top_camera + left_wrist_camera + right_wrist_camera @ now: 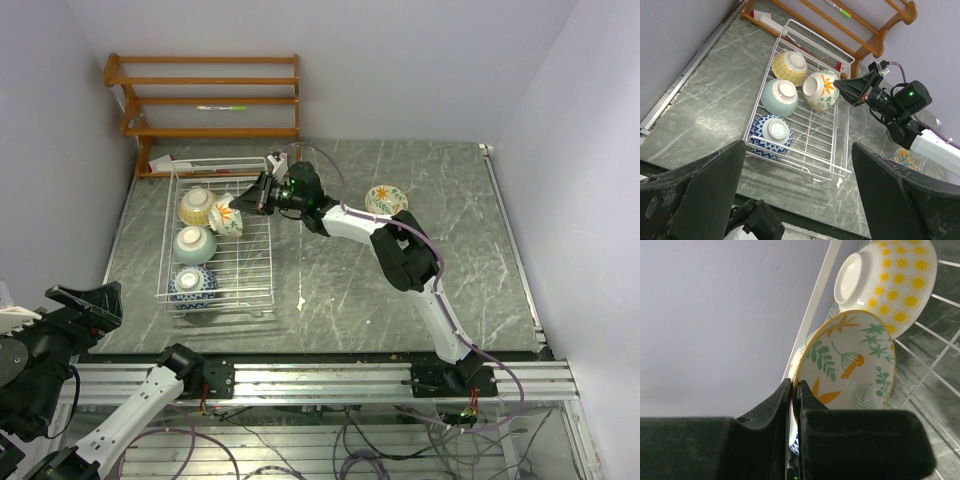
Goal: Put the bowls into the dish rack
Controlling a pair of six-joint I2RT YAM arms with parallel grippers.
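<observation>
the leaf-patterned bowl (850,365) is clenched by its rim in the right gripper (792,387), tilted inside the dish rack (268,262) by the table's far left corner, just beside the yellow dotted bowl (197,206). another bowl (386,199) is seen near the far edge. the left gripper (799,146) is held released.

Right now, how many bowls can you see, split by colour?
Yellow dotted bowl: 1
Mint green bowl: 1
Blue patterned bowl: 1
Orange-and-green leaf bowl, gripped in the right hand: 1
Orange-flowered bowl, on the table: 1
Total: 5
</observation>
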